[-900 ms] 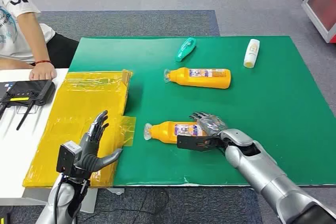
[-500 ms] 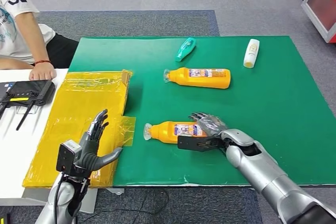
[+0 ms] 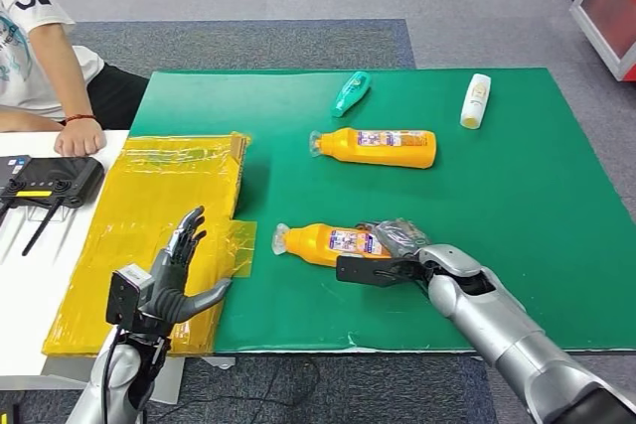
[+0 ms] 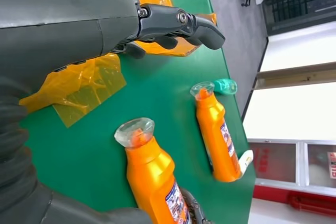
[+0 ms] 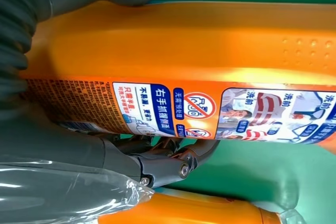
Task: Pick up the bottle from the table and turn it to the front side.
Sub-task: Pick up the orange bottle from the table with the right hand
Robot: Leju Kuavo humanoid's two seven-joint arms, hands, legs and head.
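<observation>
Right hand (image 3: 392, 245) now grips the near orange bottle (image 3: 330, 244) at its base end, thumb one side, fingers the other; since a moment ago the bottle has tilted and shifted slightly on the green mat (image 3: 525, 196), so the pick-up looks started. Left hand (image 3: 174, 275) hovers open over the yellow sheet (image 3: 150, 206). Bottle contents: can't tell; second orange bottle (image 3: 375, 147) lies farther back.

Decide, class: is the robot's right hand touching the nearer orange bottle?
Touching. The right wrist view shows the right hand wrapped on the nearer orange bottle, thumb above, fingers beneath.
</observation>
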